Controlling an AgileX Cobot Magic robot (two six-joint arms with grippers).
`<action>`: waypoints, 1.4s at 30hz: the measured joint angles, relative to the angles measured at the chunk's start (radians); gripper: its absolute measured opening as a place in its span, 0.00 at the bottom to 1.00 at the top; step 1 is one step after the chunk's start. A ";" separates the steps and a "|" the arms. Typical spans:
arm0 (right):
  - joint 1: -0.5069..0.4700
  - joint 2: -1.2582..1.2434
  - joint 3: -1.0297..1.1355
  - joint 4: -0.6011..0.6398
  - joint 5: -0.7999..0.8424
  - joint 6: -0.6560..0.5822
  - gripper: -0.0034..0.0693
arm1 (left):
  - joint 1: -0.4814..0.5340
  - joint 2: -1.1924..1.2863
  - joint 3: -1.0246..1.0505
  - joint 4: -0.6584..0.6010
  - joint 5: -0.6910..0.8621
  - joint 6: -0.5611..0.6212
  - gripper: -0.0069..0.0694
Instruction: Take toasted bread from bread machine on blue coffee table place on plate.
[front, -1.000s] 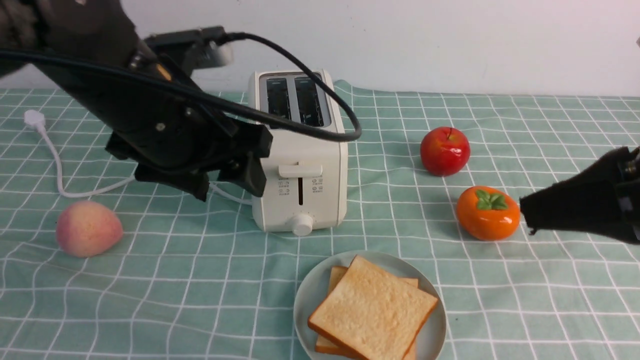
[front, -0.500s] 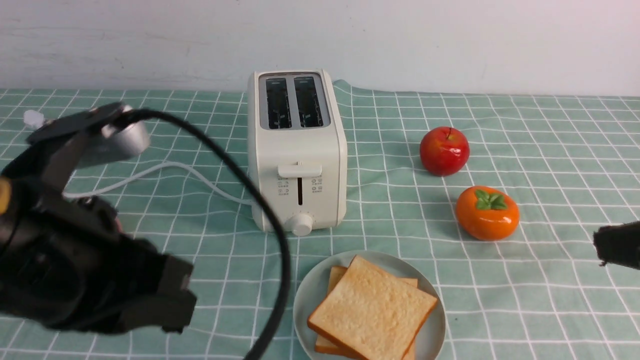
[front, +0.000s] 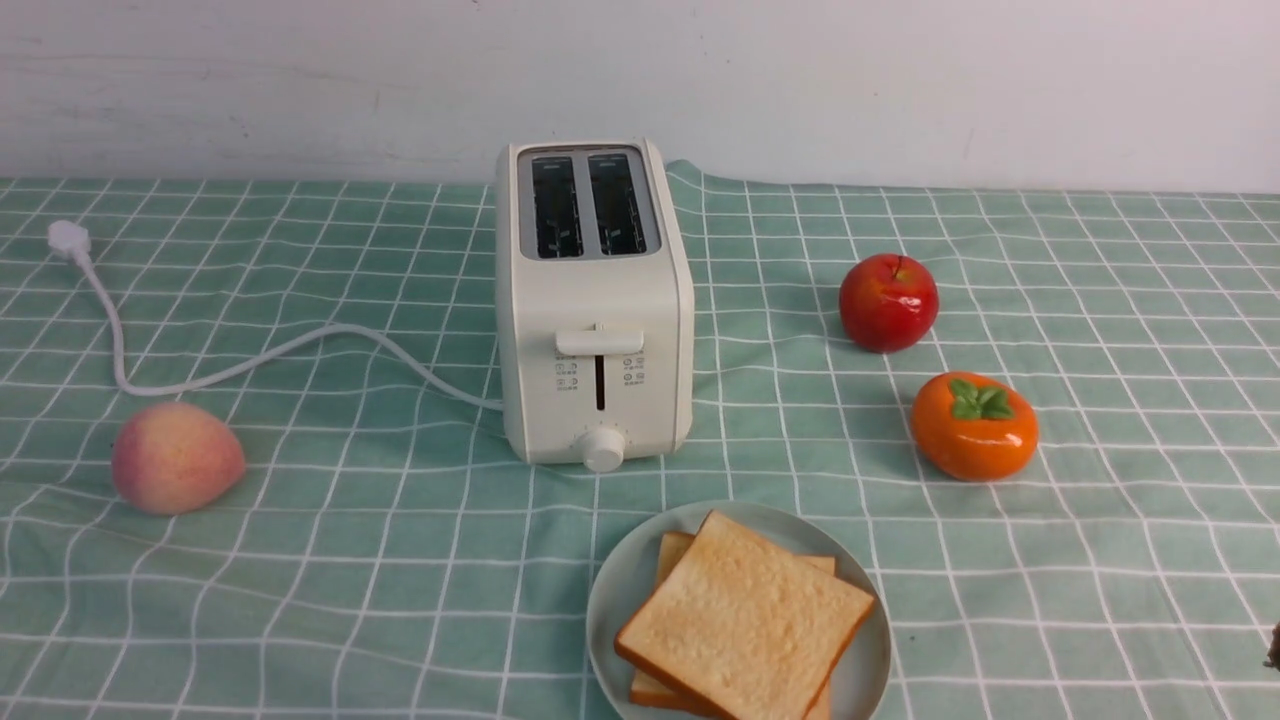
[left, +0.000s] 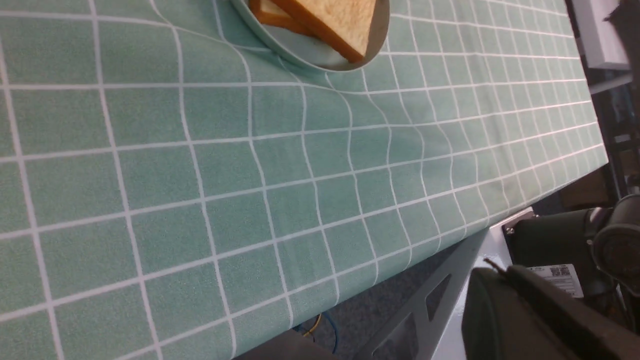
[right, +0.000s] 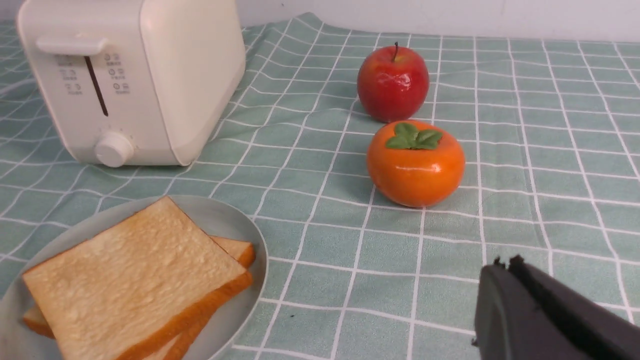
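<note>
The left jaws are closed together, narrow and blurred in their wrist view, over a metal frame (left: 450, 300) beyond the tabletop's (front: 330, 590) edge. The right jaws are also shut, and their wrist view shows them above the green cloth with its white grid. In the front view, only a dark tip shows low at the right edge of the frame.

The toast is on the plate (front: 612, 630), at the bottom centre of the frame, where the picture's edge cuts off part of both. The top slice (front: 745, 620) lies askew over the bottom slice (front: 672, 550), whose corners and crust stick out from under it. Both have pale golden faces and browner crusts.

Behind the plate and apart from it, the cream toaster (front: 600, 300) stands upright in the upper middle, its two dark slots holding no bread and its lever (front: 600, 342) raised above the round knob (front: 603, 449). Its white cord (front: 340, 328) curves across to a plug (front: 69, 238) at the upper left. A peach (front: 178, 458) sits below the cord, toward the left edge.

Right of the toaster are a red apple (front: 889, 302) and, nearer the camera, an orange persimmon (front: 974, 428) with green leaves, close together. A pale wall (front: 900, 80) fills the top of the frame.
</note>
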 joint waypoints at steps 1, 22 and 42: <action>0.006 -0.004 0.014 0.000 -0.014 -0.001 0.02 | 0.000 -0.022 0.006 0.000 0.000 0.000 0.07; 0.013 -0.007 0.112 0.003 0.000 -0.001 0.04 | 0.004 -0.101 0.053 0.336 -0.356 0.048 0.07; 0.013 -0.010 0.112 0.003 0.013 -0.001 0.06 | 0.365 -0.389 0.615 0.668 -0.628 -0.038 0.07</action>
